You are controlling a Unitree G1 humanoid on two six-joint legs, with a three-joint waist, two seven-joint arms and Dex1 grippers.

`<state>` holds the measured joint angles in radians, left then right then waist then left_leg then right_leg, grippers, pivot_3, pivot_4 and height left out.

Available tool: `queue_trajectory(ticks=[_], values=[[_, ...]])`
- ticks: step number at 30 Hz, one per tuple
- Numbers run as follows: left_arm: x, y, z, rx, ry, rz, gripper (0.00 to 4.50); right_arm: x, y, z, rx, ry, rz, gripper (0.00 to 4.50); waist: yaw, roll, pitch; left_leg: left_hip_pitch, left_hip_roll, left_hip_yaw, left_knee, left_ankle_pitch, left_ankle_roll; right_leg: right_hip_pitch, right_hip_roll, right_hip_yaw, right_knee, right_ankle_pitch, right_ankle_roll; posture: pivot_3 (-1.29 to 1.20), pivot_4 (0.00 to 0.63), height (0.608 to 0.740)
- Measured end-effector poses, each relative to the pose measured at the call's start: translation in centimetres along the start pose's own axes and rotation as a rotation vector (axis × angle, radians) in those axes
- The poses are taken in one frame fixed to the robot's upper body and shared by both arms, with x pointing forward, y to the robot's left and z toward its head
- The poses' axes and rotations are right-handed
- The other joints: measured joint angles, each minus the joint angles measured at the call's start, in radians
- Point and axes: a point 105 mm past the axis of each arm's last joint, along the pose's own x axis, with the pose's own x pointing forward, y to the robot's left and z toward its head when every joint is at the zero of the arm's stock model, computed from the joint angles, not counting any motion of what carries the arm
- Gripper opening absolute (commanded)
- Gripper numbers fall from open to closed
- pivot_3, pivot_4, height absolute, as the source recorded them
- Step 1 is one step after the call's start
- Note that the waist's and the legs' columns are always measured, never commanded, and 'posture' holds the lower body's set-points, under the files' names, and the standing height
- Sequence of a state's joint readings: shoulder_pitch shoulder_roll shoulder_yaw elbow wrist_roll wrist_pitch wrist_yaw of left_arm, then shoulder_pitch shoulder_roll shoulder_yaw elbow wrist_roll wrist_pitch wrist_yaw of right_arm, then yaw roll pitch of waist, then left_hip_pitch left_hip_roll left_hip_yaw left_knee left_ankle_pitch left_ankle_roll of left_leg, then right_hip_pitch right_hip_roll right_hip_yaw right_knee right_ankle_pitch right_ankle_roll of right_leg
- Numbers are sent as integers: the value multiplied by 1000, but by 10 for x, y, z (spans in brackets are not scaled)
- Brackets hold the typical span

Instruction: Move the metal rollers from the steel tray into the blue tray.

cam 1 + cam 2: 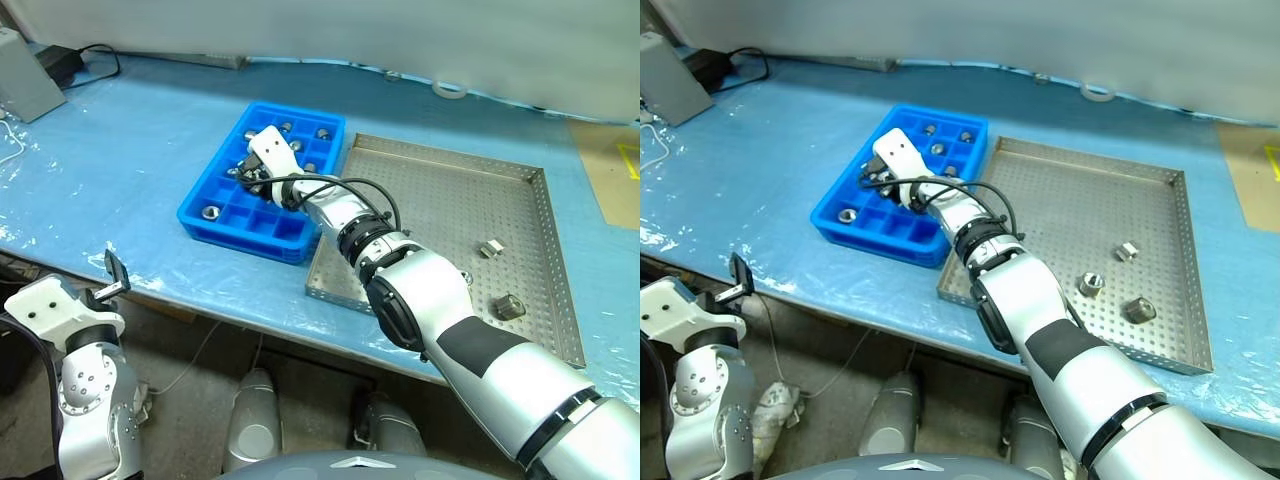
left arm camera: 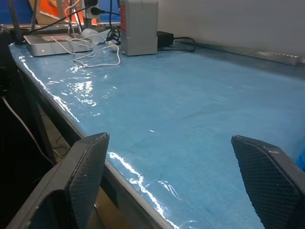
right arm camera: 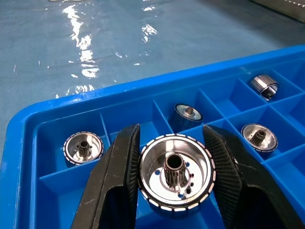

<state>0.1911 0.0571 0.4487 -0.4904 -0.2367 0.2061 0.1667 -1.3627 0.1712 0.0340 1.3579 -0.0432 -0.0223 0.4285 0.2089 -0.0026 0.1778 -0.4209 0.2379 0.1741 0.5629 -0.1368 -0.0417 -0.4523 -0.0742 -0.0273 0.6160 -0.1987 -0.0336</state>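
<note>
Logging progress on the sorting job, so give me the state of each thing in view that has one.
right gripper: shut on a metal roller, over the blue tray.
left gripper: open, empty, at the table's edge.
blue tray: several compartments already hold rollers.
steel tray: three rollers left, lying apart.

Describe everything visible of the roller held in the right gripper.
The roller is a shiny silver metal cylinder, its open face showing a splined central hub, small holes in its floor and a dark-notched rim. The right gripper is shut on it, one black textured finger on each side. It hangs above the compartments of the blue tray, not yet set down.
</note>
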Motion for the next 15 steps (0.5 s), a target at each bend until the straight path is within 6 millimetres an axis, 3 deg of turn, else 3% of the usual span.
queue_trajectory(ticks=[15], values=[[-2,0,-3,5,11,3,4500,0,2,1,22,-7,21,1670,0,0,0,0,0,0,0,0,0,0,0,0,1,0,0,547,150,740]])
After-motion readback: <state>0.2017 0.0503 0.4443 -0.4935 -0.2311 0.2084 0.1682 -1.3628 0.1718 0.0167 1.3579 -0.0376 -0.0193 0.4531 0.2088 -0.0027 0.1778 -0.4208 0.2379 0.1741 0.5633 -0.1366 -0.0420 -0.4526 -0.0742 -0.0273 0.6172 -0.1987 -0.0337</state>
